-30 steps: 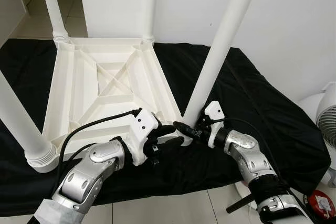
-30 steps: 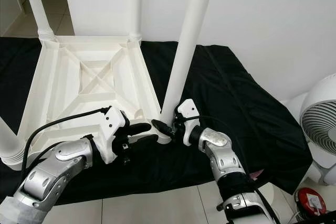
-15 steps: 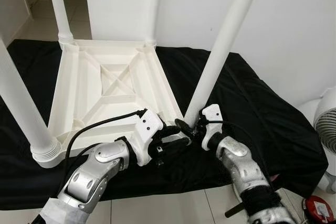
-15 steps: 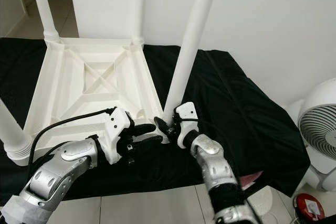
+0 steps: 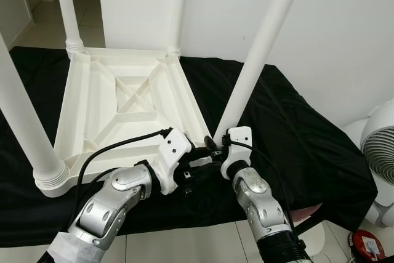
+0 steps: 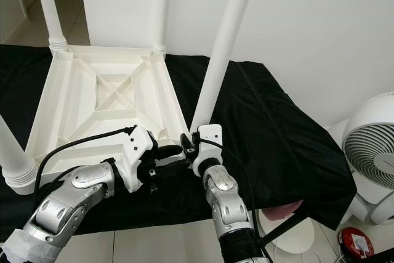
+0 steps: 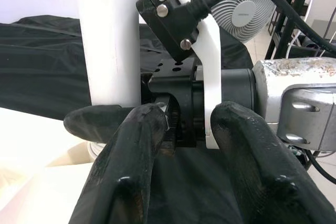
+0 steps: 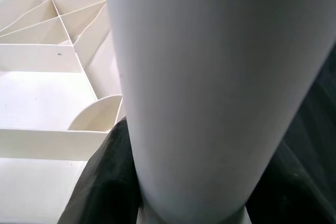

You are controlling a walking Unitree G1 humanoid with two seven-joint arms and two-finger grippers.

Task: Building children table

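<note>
The upturned white table top (image 5: 123,106) lies on a black cloth (image 5: 289,133), centre-left of the frame; at its near corner the right claw (image 5: 215,151) grips the white leg (image 5: 258,60), while the left claw (image 5: 200,158), fingers parted, sits just beside

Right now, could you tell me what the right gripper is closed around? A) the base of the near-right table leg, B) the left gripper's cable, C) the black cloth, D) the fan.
A: the right gripper sits at the foot of the near-right table leg, and the right wrist view shows its black fingers on both sides of that white leg, where it meets the upturned tabletop.
</note>
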